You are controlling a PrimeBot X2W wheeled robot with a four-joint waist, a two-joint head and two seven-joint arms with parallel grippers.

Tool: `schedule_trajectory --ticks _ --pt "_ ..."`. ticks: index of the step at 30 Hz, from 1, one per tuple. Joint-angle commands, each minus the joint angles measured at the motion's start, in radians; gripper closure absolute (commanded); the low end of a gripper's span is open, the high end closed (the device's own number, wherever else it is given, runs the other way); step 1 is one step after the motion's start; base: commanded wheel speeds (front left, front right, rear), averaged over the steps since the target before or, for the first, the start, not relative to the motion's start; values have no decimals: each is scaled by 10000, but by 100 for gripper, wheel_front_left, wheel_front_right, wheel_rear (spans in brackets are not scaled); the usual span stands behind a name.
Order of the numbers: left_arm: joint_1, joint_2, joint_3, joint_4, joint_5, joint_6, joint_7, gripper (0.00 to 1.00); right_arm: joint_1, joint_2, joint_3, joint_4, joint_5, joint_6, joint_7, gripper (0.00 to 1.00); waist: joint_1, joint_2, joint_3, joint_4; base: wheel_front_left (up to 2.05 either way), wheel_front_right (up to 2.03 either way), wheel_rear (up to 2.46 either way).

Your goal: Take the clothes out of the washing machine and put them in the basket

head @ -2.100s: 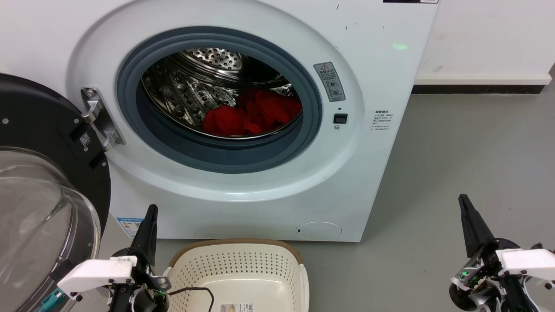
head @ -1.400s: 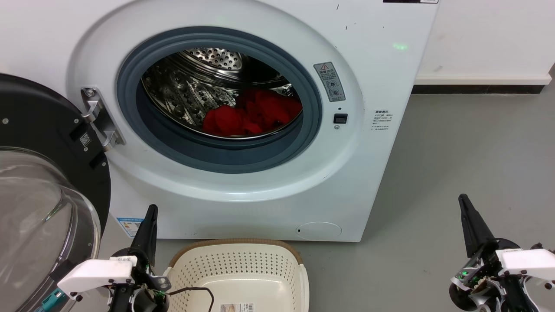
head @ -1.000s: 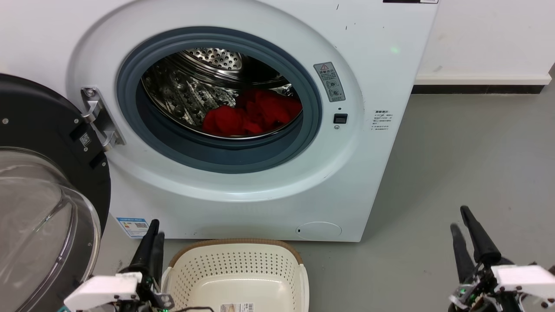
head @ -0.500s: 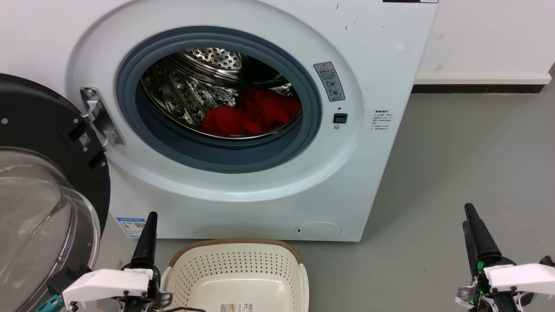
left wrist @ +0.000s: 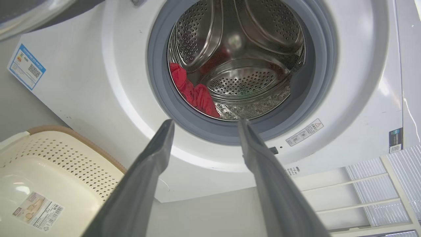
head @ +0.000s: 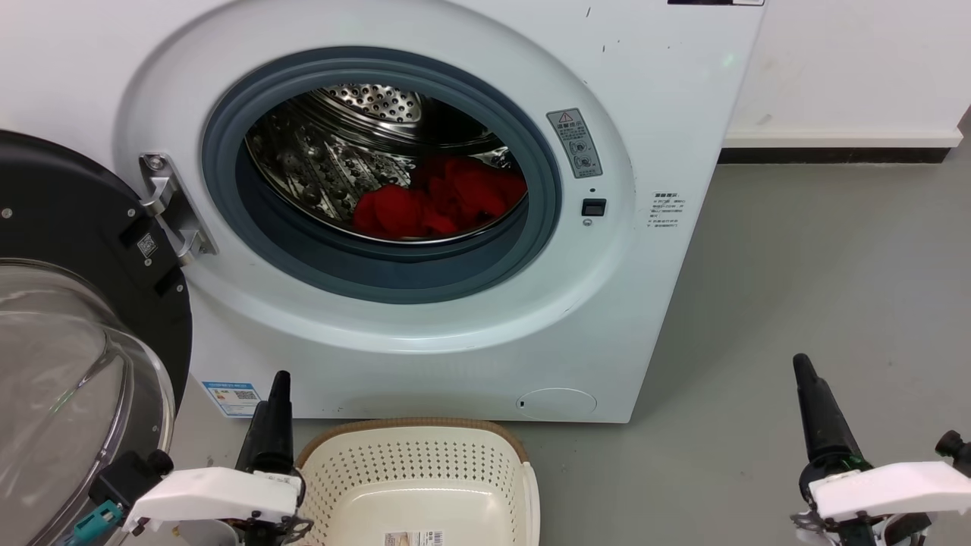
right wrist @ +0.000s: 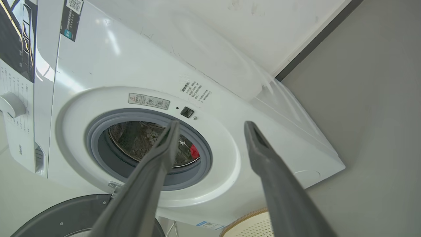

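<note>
Grey floor, white wall (dark skirting); left gripper and right gripper jaws both released.

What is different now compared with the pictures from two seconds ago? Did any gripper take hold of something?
The left gripper moved a little right and lower in the head view. The right gripper moved slightly. Both are open and hold nothing. The clothes stay in the washing machine, the basket stays without clothes, and the door stays open.
</note>
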Motion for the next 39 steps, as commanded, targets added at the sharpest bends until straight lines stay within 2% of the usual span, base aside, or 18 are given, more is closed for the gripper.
schedule_trajectory --ticks 1,15,39 --pt "-14 33 -57 -254 435 81 -115 0 -26 -25 73 -275 -536 1 -108 0 0 0 -2 -1 0 0 0" --pt "227 40 -389 -579 2655 424 -613 0 335 -26 402 -711 -3190 1 -603 0 0 0 -34 -13 0 0 0" --pt "652 49 -660 -1068 5468 788 -1317 0 834 -26 564 -1412 -6303 1 -1317 0 0 0 -121 -31 0 0 0"
